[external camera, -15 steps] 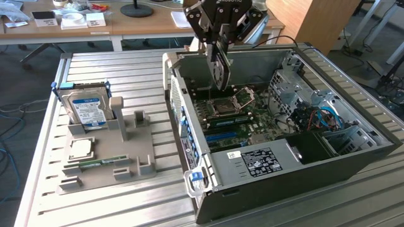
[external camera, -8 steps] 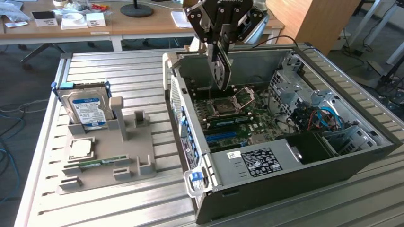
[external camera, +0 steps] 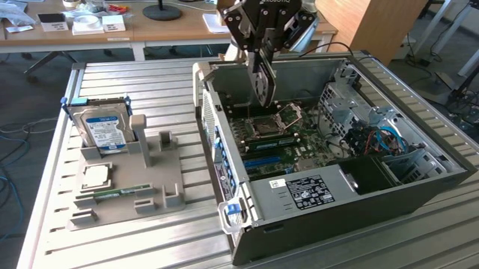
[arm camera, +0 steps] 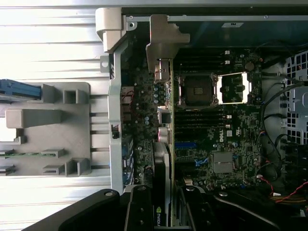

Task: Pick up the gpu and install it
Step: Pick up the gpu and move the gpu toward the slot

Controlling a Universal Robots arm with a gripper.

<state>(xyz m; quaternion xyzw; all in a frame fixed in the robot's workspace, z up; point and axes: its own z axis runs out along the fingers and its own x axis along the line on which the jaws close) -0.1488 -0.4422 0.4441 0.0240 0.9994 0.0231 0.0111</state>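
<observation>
Wrist view: the gripper [arm camera: 163, 209] has its black fingers [arm camera: 139, 211] set narrow, clamped on the two faces of the gpu [arm camera: 163, 163] at one end. The card is seen edge-on. It is a thin slab with a black shroud on one face and a green board edge on the other. A bent silver bracket [arm camera: 161, 38] caps the far end, and a small logo shows on the shroud between the fingers. Below it lies the motherboard [arm camera: 231, 130], dark green and crowded with slots, beside a square metal socket [arm camera: 197, 90].

In the exterior view the gripper [external camera: 262, 50] holds the gpu [external camera: 263, 84] upright, hanging over the open case [external camera: 419, 190]. The card's lower end is above the motherboard [external camera: 288, 134], near the socket [external camera: 266, 128]; whether it touches the board I cannot tell. The case is black outside and bare perforated steel inside.

To the exterior view's left, on the ribbed metal table [external camera: 150, 84], sits a grey moulded holder [external camera: 150, 179]. A blue-labelled hard drive [external camera: 105, 128] stands upright in it, and a narrow green memory stick [external camera: 112, 193] stands on its long edge in it.
</observation>
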